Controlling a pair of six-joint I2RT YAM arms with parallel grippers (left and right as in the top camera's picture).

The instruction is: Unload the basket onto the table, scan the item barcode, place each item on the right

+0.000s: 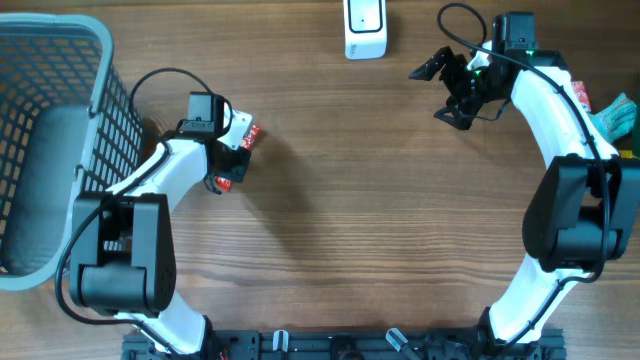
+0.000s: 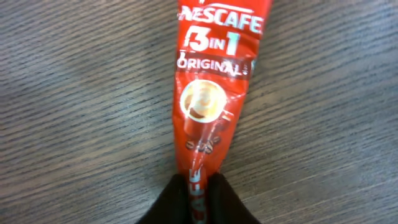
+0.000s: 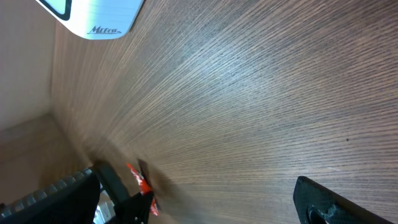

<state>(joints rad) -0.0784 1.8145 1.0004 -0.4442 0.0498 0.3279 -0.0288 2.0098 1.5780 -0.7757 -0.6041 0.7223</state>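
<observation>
The item is a red Nescafe 3-in-1 coffee sachet (image 2: 211, 93). My left gripper (image 2: 199, 190) is shut on its near end, and the rest of the pack stretches away over the wooden table. From overhead, the left gripper (image 1: 228, 150) sits left of centre with the sachet's red ends (image 1: 250, 133) showing beside it. No barcode shows on the visible face. The white scanner (image 1: 365, 28) stands at the back middle. My right gripper (image 1: 440, 92) hangs open and holds nothing, to the right of the scanner. One of its fingers (image 3: 329, 202) shows in the right wrist view, where the scanner (image 3: 93, 15) is at top left.
A grey mesh basket (image 1: 95, 60) fills the left side of the table. Several packaged items (image 1: 612, 112) lie at the far right edge behind the right arm. Bare wood (image 1: 380, 200) lies between the two arms.
</observation>
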